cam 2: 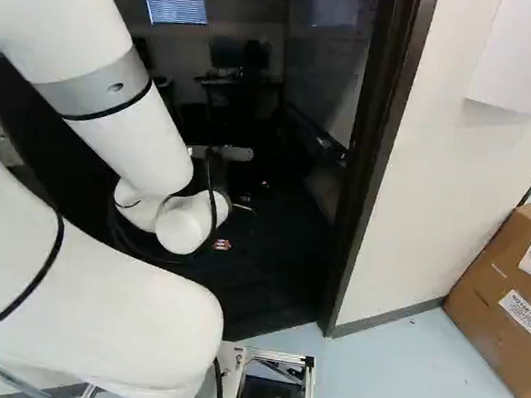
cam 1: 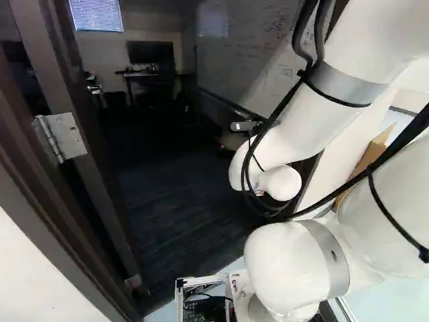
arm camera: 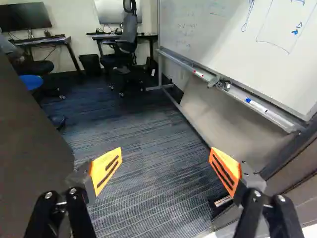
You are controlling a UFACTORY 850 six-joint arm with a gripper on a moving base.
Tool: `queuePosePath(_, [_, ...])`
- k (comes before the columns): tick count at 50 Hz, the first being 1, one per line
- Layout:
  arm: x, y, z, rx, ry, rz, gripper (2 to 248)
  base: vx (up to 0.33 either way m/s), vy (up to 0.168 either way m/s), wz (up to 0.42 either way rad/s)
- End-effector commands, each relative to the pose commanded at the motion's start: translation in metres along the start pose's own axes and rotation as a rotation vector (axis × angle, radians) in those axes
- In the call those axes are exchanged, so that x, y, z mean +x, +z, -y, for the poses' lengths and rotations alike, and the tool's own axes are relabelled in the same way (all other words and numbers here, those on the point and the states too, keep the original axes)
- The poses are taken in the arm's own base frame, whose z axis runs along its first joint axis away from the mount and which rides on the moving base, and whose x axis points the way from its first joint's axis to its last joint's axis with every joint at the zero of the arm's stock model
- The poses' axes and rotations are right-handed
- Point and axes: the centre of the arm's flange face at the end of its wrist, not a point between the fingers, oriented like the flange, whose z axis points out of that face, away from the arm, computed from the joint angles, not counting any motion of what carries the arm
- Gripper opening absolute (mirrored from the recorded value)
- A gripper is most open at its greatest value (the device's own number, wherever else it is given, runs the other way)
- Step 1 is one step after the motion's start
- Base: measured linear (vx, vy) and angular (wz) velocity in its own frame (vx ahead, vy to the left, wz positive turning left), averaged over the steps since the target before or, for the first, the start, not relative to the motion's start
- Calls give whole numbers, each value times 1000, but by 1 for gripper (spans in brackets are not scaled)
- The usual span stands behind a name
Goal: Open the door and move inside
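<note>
The gripper [cam 2: 249, 201] shows only faintly in the right base view, beyond the white wrist and against the dark room. In the wrist view the gripper [arm camera: 165, 166] stands open, its orange pads wide apart with nothing between them. The brown door [arm camera: 29, 148] stands open into the room, beside one finger. Its hinge [cam 1: 60, 137] is at the left of the left base view. On the other side, the door frame [cam 2: 377, 170] rises right of the arm in the right base view. The door's handle cannot be made out.
Dark striped carpet [arm camera: 148, 183] covers the floor ahead. A whiteboard [arm camera: 233, 44] on a stand runs along one side; desks and an office chair [arm camera: 124, 39] stand farther back. Outside the doorway are a white wall [cam 2: 431, 174] and a cardboard box [cam 2: 505, 298].
</note>
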Motion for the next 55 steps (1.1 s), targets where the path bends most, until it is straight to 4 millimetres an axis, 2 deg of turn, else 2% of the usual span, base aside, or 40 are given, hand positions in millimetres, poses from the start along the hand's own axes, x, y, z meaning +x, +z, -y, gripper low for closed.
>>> queuePosePath(18, [0, 0, 0, 0, 0, 0, 247, 103, 3, -2])
queuePosePath(55, [0, 0, 0, 0, 0, 0, 247, 120, 28, 131])
